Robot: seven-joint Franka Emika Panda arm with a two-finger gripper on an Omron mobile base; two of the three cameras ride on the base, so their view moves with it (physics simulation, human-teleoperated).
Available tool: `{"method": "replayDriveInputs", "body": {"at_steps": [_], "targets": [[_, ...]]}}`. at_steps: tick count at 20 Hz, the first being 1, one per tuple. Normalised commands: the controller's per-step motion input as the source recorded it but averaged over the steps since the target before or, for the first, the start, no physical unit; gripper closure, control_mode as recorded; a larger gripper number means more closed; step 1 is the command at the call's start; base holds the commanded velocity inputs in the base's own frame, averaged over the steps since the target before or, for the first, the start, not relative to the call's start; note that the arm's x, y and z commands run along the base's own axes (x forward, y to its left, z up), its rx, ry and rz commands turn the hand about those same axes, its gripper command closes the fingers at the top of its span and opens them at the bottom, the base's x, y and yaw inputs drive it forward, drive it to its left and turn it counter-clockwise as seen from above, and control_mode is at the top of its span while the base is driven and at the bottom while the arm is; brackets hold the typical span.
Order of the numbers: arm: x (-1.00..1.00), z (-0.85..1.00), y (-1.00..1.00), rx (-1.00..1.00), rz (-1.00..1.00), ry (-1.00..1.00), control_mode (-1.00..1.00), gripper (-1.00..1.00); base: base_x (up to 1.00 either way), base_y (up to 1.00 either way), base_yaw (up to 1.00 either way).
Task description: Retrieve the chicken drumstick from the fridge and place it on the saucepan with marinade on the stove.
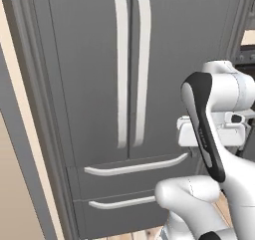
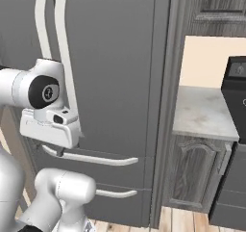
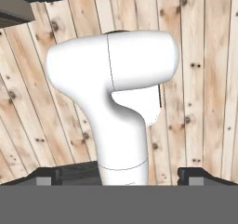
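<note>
Tool (image 3: 116, 175) nearest, pointing down at plank floor (image 3: 204, 79), jaws wide, empty. Fridge (image 1: 89, 60) doors closed; drumstick presumably inside. Opening step: I need the door handle (image 1: 121, 69) next.

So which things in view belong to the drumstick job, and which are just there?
Job:
- fridge, doors closed
- gripper, open, pointing down at the floor

Just there:
- counter
- lower cabinet
- wooden floor
</note>
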Motion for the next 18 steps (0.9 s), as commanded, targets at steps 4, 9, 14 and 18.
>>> {"method": "replayDriveInputs", "body": {"at_steps": [4, 9, 14, 18], "targets": [[0.00, 0.00, 0.00, 0.00, 0.00, 0.00, 1.00, -1.00, -0.13, 0.19, 0.00], [0.00, 0.00, 0.00, 0.00, 0.00, 0.00, 1.00, -1.00, -0.35, 0.10, 0.00], [0.00, 0.00, 0.00, 0.00, 0.00, 0.00, 1.00, -1.00, -0.21, 0.38, 0.04], [0.00, 0.00, 0.00, 0.00, 0.00, 0.00, 1.00, -1.00, -0.01, 0.51, 0.00]]}}
